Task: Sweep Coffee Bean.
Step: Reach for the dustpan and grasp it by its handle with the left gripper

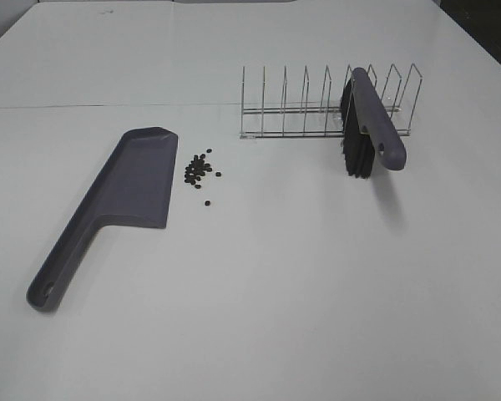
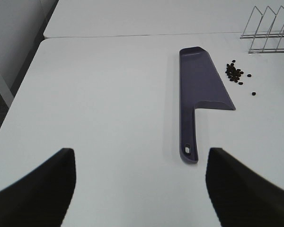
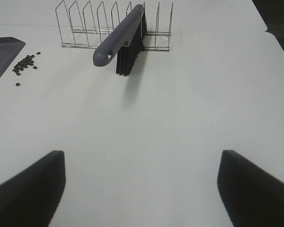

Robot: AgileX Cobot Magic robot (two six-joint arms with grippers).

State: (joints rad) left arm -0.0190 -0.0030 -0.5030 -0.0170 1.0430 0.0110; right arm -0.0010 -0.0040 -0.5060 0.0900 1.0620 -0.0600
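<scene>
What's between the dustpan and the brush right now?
Only the coffee beans, beside the dustpan; from them to the brush the table is bare, with the rack just behind. High view shows it.

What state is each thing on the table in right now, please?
dustpan: lying flat, empty, unheld.
coffee beans: loose cluster on the table beside the dustpan, none swept in.
brush: propped tilted in the wire rack, unheld.
wire rack: upright, holding only the brush.
left tool: open, empty.
right tool: open, empty.
</scene>
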